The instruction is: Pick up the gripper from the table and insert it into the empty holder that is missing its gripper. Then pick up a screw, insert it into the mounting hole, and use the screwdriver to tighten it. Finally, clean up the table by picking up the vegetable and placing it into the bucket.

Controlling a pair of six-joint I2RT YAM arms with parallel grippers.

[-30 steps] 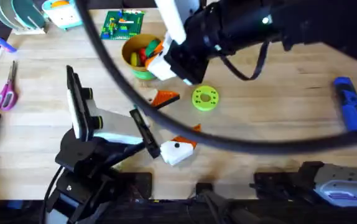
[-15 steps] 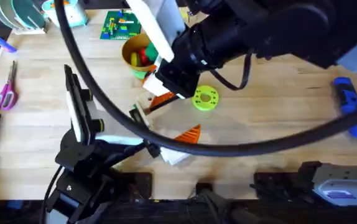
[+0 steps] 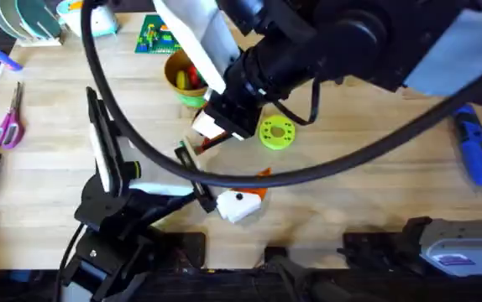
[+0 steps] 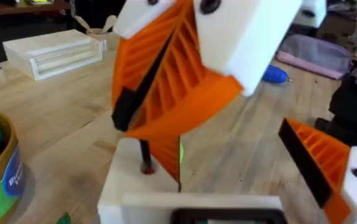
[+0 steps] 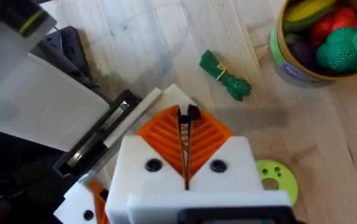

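Green vegetable lies flat near, apparently outside, yellow bucket.

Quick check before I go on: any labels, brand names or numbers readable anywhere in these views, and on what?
Nothing can be read in full.
Bucket: blue lettering on its green band, starting "Bu", the rest too blurred.
Screwdriver: no readable marking.
Green board at the table's far edge: coloured patches, no legible text.
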